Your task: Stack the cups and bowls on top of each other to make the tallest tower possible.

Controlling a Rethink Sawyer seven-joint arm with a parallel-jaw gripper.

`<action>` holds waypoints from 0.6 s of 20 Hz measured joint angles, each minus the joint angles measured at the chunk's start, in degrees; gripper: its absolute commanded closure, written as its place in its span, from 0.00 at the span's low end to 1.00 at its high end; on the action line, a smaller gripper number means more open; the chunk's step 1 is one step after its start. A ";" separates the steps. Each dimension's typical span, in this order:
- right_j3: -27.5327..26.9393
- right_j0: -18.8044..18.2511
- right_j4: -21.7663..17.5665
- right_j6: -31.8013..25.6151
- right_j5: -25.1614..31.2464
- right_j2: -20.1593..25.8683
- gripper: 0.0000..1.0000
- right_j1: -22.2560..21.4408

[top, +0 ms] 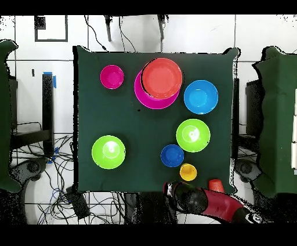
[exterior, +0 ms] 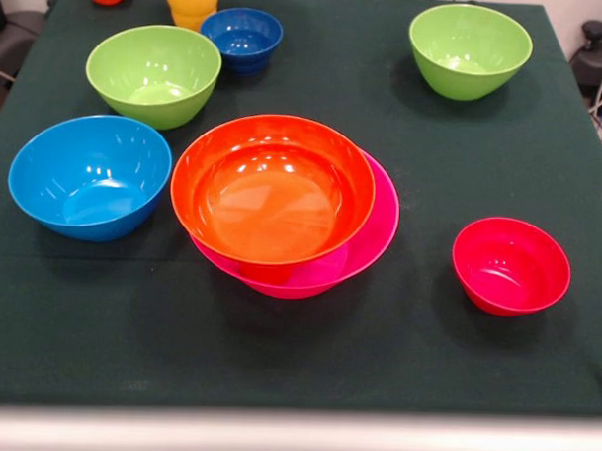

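Tower (exterior: 282, 210), just an orange bowl (exterior: 273, 188) nested off-centre in the pink bowl (exterior: 378, 238) at table centre, looks light, stiff and slippery (grip rims), blue bowl (exterior: 90, 177) at its nine o'clock; gripper state unreadable

A dark green cloth (exterior: 495, 341) covers the bench (exterior: 294, 438), whose pale front edge shows below the cloth. Around it lies a light tiled floor (top: 197, 35), with black cables (top: 58, 197) trailing beside the bench and tables with dark green cloths (top: 278, 116) at both sides.
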 measured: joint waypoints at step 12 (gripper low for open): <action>-0.92 0.80 -0.01 0.00 -3.26 -2.69 0.00 5.33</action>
